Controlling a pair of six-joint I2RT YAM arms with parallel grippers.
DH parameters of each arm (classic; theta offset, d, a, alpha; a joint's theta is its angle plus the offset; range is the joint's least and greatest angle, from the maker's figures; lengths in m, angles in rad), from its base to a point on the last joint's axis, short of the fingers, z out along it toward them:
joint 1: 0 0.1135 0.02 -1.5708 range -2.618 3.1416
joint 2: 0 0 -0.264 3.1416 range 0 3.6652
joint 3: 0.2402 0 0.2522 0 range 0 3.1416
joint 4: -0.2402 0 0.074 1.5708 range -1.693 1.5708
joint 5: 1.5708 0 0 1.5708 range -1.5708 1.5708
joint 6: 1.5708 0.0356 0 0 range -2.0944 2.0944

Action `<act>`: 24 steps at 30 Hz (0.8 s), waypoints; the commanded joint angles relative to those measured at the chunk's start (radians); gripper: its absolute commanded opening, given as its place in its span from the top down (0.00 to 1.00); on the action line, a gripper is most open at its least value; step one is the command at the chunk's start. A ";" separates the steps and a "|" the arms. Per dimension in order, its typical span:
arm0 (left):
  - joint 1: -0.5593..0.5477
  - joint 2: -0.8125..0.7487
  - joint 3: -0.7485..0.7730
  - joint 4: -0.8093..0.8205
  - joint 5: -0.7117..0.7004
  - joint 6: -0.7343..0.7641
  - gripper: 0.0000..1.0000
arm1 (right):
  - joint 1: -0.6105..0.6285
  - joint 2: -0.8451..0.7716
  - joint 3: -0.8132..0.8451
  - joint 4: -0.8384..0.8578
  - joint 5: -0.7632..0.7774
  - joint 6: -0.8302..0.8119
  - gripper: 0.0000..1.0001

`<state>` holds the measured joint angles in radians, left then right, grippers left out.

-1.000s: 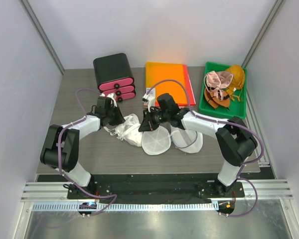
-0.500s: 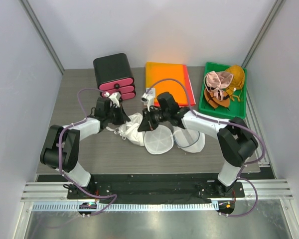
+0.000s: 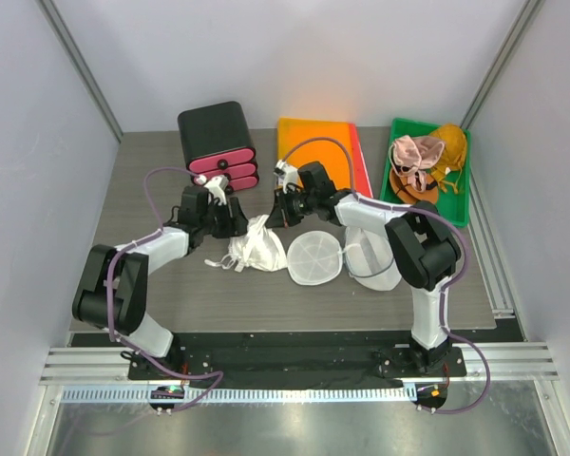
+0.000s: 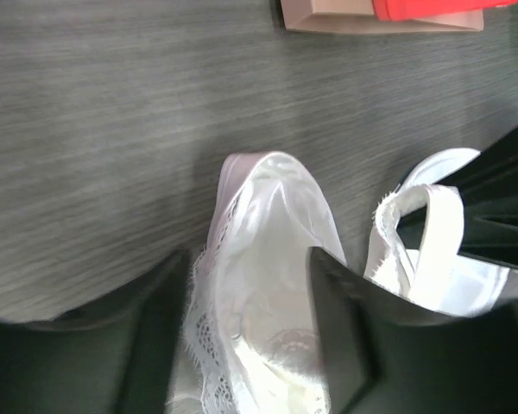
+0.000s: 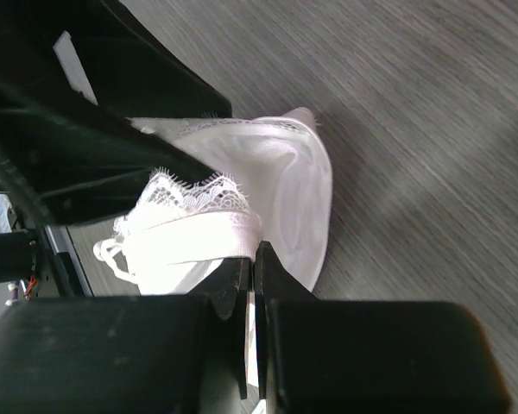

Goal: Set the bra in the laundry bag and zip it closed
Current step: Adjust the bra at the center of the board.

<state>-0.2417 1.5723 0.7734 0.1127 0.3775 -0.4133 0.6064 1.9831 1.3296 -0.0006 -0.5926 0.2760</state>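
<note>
The white lace bra (image 3: 252,245) lies bunched on the grey table between both grippers. My left gripper (image 3: 230,220) stands open, its jaws either side of a bra cup (image 4: 268,216), gripper midpoint (image 4: 250,293). My right gripper (image 3: 280,209) is shut on the bra's band (image 5: 198,237), its tips (image 5: 255,252) pinching thin white fabric. The laundry bag (image 3: 315,258) lies open to the right of the bra. Its two round white mesh halves sit side by side, the second half (image 3: 370,261) partly under the right arm. The bag holds nothing I can see.
A black box with pink drawers (image 3: 218,142) stands at the back left. An orange folder (image 3: 318,152) lies behind the grippers. A green bin (image 3: 426,171) with pink and tan clothes sits at the back right. Grey walls close both sides.
The left gripper has opened around the bra. The right gripper moved back and down. The bag halves shifted slightly to the right.
</note>
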 commanded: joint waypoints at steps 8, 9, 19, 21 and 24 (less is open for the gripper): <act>0.021 -0.086 -0.016 0.093 0.061 0.004 0.16 | -0.007 0.011 0.079 0.007 -0.016 -0.012 0.99; 0.021 -0.078 -0.017 0.100 0.079 0.005 0.16 | -0.008 0.011 0.077 0.007 -0.018 -0.012 0.99; 0.021 -0.070 -0.046 0.094 0.103 0.027 0.16 | 0.007 0.095 0.157 -0.041 0.002 0.031 0.99; 0.021 -0.083 -0.057 0.099 0.069 0.015 0.18 | 0.007 0.109 0.174 -0.064 0.019 0.037 0.99; 0.021 -0.129 -0.062 0.073 -0.038 -0.039 0.21 | 0.007 0.111 0.177 -0.081 0.028 0.031 0.99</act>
<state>-0.2237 1.5013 0.7208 0.1825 0.4358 -0.4164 0.6079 2.0991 1.4605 -0.0681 -0.5880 0.2989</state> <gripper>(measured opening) 0.798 0.045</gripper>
